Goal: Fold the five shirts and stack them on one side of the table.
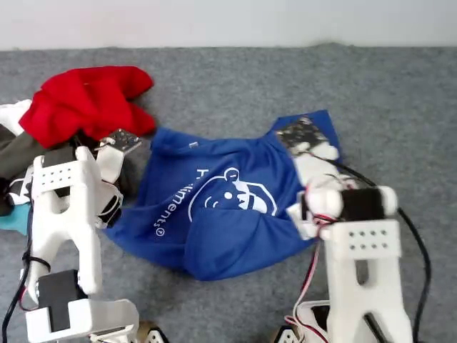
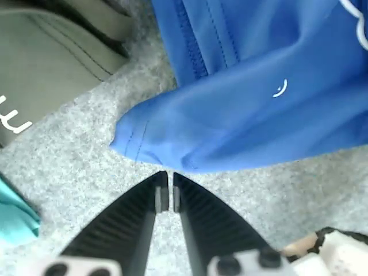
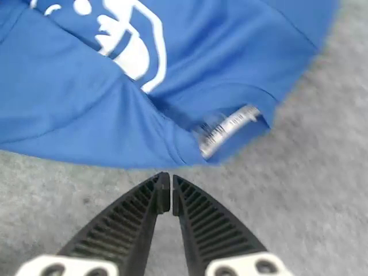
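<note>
The left claw (image 2: 167, 198) is pinched closed on nothing, its tips just short of the blue shirt's (image 2: 247, 98) sleeve edge, with bare grey table cover (image 2: 69, 172) around them. The right claw (image 3: 165, 198) is also closed and empty, just short of the shirt's edge by the label (image 3: 227, 129). A bunched red shirt (image 1: 89, 100) lies just beyond the left claw.

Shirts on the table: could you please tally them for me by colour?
Blue shirt: 1
Red shirt: 1
Olive shirt: 1
Teal shirt: 1
White shirt, at the edge, mostly hidden: 1
Total: 5
</note>
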`<state>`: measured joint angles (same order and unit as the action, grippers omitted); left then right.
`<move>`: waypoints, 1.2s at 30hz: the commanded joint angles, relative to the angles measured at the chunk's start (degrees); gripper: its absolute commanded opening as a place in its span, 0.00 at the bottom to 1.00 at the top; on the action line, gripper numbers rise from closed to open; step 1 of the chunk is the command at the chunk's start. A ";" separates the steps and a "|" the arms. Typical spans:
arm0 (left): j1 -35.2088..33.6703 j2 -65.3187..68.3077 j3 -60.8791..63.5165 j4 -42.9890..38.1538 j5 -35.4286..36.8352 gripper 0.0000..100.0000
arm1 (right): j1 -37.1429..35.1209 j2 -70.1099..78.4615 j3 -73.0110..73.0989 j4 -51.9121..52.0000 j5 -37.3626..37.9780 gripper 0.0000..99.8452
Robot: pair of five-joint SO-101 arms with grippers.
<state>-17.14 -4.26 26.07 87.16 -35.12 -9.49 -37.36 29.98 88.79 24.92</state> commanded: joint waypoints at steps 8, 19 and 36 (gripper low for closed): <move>0.18 -0.09 -9.54 0.18 36.75 0.02 | -4.62 15.52 -10.46 1.54 -5.89 0.02; 0.35 0.00 -9.89 -0.18 36.84 0.07 | -2.42 18.33 -10.20 1.54 -5.89 0.02; 1.14 0.09 -0.40 0.79 4.75 0.07 | -12.53 19.56 -10.55 0.84 -4.31 0.02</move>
<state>-16.26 -3.82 23.25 88.57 -28.00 -16.79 -18.37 21.98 89.85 19.38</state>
